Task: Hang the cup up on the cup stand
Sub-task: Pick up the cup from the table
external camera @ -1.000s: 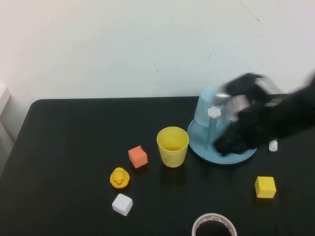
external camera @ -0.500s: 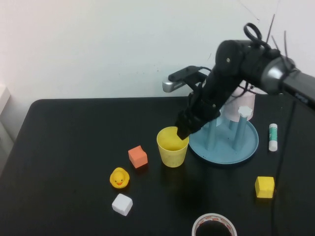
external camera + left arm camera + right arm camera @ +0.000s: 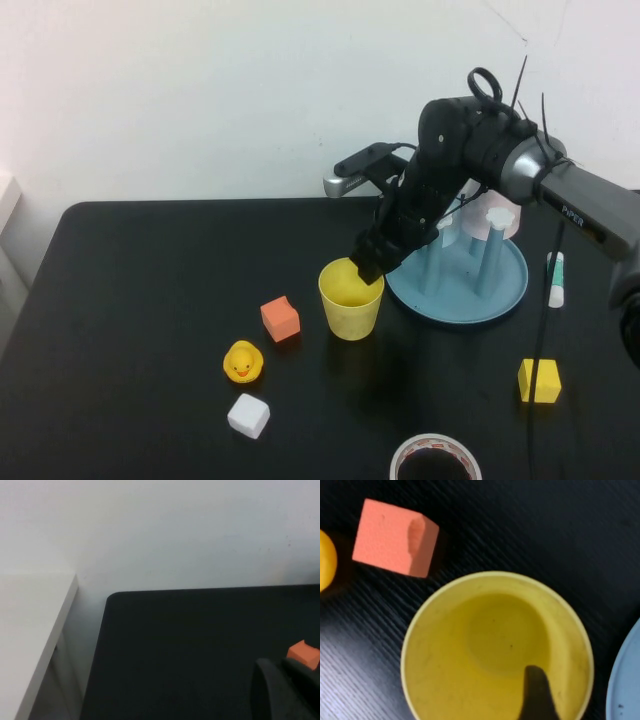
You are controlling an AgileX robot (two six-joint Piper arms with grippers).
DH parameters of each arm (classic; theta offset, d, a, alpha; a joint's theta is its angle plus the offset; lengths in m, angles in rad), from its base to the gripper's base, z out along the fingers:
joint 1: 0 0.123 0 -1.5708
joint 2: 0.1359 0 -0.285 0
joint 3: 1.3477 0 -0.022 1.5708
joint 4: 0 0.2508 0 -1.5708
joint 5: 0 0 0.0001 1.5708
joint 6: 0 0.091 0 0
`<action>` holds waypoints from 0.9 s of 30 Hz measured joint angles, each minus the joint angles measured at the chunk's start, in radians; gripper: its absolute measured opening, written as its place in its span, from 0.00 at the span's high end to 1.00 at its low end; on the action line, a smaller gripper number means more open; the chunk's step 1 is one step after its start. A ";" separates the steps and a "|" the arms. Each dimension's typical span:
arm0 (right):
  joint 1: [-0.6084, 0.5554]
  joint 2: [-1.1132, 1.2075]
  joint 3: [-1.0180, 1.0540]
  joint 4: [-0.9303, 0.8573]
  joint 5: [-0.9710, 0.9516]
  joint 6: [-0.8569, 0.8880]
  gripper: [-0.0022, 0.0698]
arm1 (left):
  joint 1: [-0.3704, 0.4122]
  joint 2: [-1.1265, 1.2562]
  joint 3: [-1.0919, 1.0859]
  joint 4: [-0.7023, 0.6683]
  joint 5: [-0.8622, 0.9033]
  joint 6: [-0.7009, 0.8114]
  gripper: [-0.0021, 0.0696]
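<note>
Where you look down from the raised camera, parts of this scene are covered or cut off, so read each line with that in mind.

Right gripper (image 3: 367,266): you have it at the far rim of the cup, on the side toward the cup stand; its fingers stand spread wide and hold nothing. In the right wrist view one dark finger (image 3: 535,692) dips inside the cup; the other is out of that picture.

Cup (image 3: 351,298): yellow, upright, mouth up, on the black table (image 3: 140,300), just beside the stand.

Cup stand (image 3: 460,290): your right arm hides its far-left part; a pale pink cup (image 3: 497,215) sits over a back peg, partly covered.

Left gripper (image 3: 287,690): only a dark blurred edge shows in its own wrist view; it is closed and empty.

Tape roll (image 3: 435,458): cut off by the bottom edge.

Orange block (image 3: 280,318): left of the cup, apart.
</note>
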 joint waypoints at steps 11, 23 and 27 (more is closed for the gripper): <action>0.000 0.008 -0.011 0.040 -0.002 0.001 0.51 | 0.000 0.000 0.002 -0.145 -0.154 0.000 0.97; 0.010 0.003 -0.113 0.017 0.107 0.018 0.38 | 0.000 0.000 0.002 -0.154 -0.156 0.000 0.97; 0.030 -0.011 -0.153 0.030 0.106 0.010 0.37 | 0.000 0.000 0.002 -0.162 -0.156 0.000 0.97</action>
